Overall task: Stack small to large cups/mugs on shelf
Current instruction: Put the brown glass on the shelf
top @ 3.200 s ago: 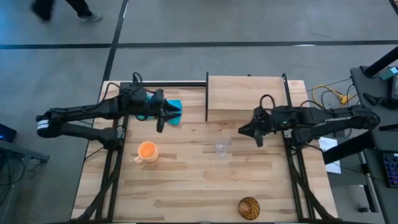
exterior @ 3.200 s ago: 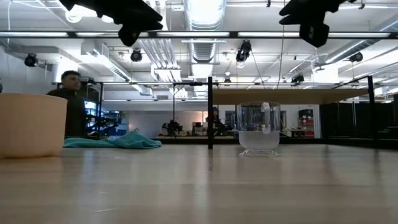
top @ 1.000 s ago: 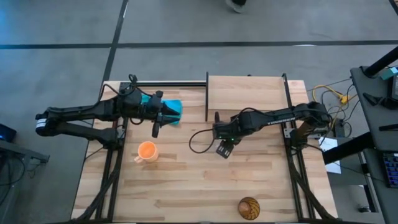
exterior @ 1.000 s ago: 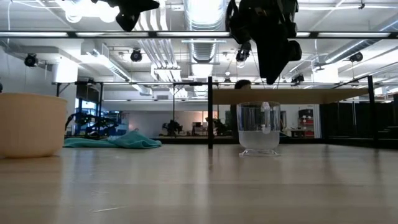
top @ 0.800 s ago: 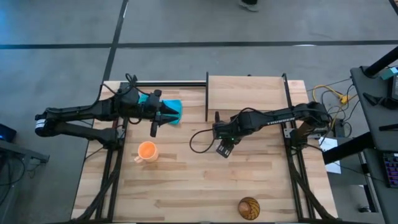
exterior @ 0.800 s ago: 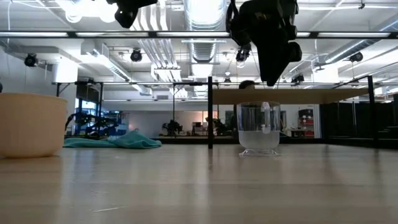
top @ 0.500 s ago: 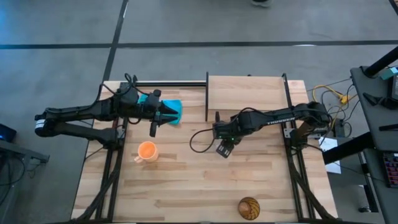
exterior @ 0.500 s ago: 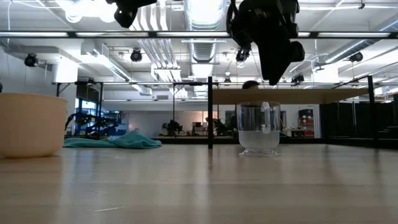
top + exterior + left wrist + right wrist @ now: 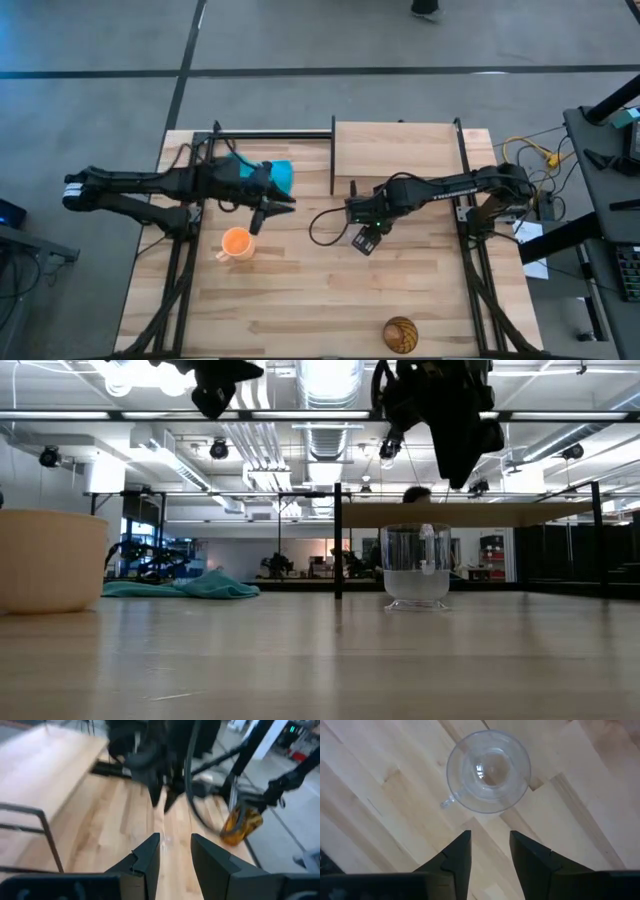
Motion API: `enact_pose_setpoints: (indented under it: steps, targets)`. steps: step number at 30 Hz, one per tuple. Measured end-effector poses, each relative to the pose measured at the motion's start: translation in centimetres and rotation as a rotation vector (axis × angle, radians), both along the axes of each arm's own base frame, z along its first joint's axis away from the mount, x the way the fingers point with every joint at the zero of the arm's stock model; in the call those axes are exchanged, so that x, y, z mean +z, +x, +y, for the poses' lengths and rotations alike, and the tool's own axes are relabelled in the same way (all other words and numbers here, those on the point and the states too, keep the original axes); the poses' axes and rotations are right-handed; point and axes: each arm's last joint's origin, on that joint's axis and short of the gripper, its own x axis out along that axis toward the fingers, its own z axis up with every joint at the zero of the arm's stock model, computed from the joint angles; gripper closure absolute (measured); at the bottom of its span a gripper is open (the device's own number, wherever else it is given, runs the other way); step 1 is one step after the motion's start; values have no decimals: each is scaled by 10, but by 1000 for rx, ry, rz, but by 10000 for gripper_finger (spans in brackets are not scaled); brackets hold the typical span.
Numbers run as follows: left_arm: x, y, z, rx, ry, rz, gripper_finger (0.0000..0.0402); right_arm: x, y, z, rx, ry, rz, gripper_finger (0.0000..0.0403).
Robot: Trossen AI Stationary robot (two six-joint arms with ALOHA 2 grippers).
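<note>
Glass cup (image 9: 488, 771) below right tool (image 9: 490, 851)

**Colours and patterns noted**

Glass cup (image 9: 488, 771): clear, colourless, pale planks visible through it. Orange mug (image 9: 237, 243): plain orange; reads as cream-tan in the low view. Wood-grain cup (image 9: 400, 334): brown with darker streaks. Cloth (image 9: 279, 174): teal. Shelf (image 9: 396, 157): light wood board, black posts. Counter (image 9: 300, 300): pale striped planks. Both arms and their fingers (image 9: 454, 857): black. Floor (image 9: 320, 35): grey
</note>
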Motion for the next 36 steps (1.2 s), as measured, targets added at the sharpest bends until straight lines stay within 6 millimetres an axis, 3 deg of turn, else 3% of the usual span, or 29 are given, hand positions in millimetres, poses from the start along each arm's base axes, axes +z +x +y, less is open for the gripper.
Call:
enact_pose_setpoints:
  steps: [7, 15, 19, 23, 28, 36]
  targets:
    - [-4, 17, -9, -37, 0, -30, 306, 16, -11, -1, 0, -2, -40, 275]
    - [0, 16, -12, -38, -24, -66, 306, 38, -28, -2, -4, 16, -92, 277]
    - [0, 15, -12, -39, -24, -63, 306, 46, -35, 5, 6, 138, -102, 275]
    - [0, 15, -12, -39, -23, -61, 306, 51, -42, 24, 88, 290, -88, 276]
    - [-1, 16, -12, -39, -23, -57, 306, 51, -51, 57, 201, 338, -54, 277]
    - [-4, 16, -12, -40, -19, -51, 306, 51, -70, 103, 139, 376, 43, 280]
